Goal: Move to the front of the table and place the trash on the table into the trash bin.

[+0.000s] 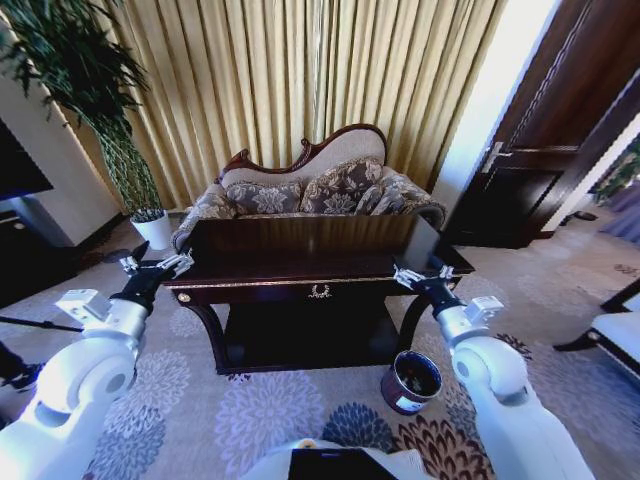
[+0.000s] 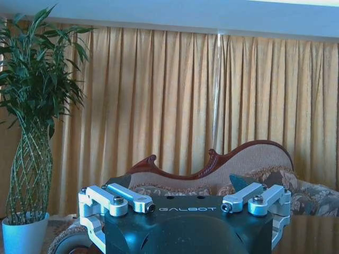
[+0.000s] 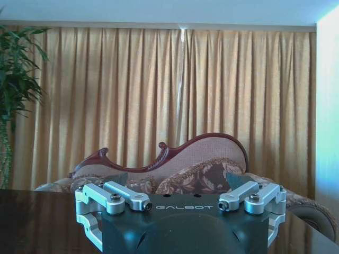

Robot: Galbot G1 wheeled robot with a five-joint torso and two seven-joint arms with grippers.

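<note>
Table (image 1: pixel 320 268) ahead, left tool (image 1: pixel 160 266) and right tool (image 1: pixel 412 276) apparently spread wide, empty.

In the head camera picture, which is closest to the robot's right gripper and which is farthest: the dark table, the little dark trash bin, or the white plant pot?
From the right gripper:
1. The large dark glossy wooden table, right at the gripper, by its right front corner.
2. The small round dark trash bin, on the carpet below, beside the right arm.
3. The white plant pot, far across, past the table's left end.
</note>
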